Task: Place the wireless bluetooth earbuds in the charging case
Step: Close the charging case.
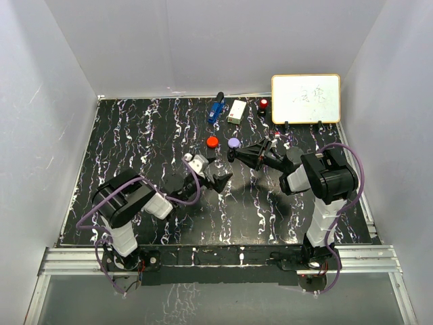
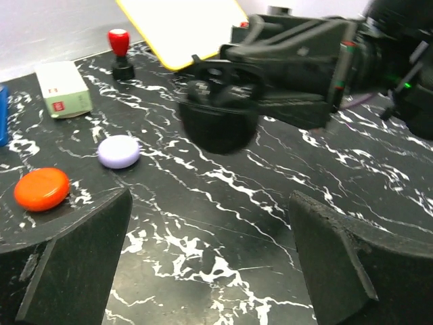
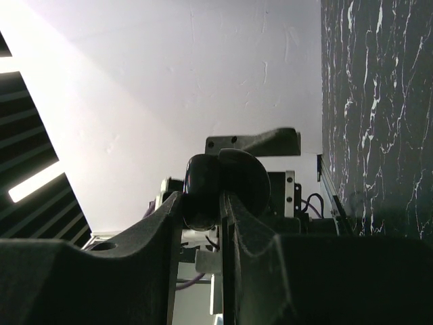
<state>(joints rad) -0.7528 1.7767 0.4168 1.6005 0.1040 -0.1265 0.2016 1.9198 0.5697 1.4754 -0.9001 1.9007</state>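
Note:
My right gripper (image 1: 235,154) is shut on a round black charging case (image 3: 216,179) and holds it above the table with its lid open. In the left wrist view the case (image 2: 220,115) hangs in front of me, and its dark inside does not show whether buds sit in it. My left gripper (image 2: 210,264) is open and empty, well above the table (image 2: 223,223), just left of and nearer than the case; it shows in the top view (image 1: 223,180). A closed red case (image 1: 212,142) and a closed lavender case (image 1: 234,143) lie behind. No loose earbuds are in view.
At the back stand a yellow-framed whiteboard (image 1: 306,99), a white box (image 1: 237,111), a blue object (image 1: 216,110) and a red-topped stamp (image 1: 263,105). White walls enclose the table on three sides.

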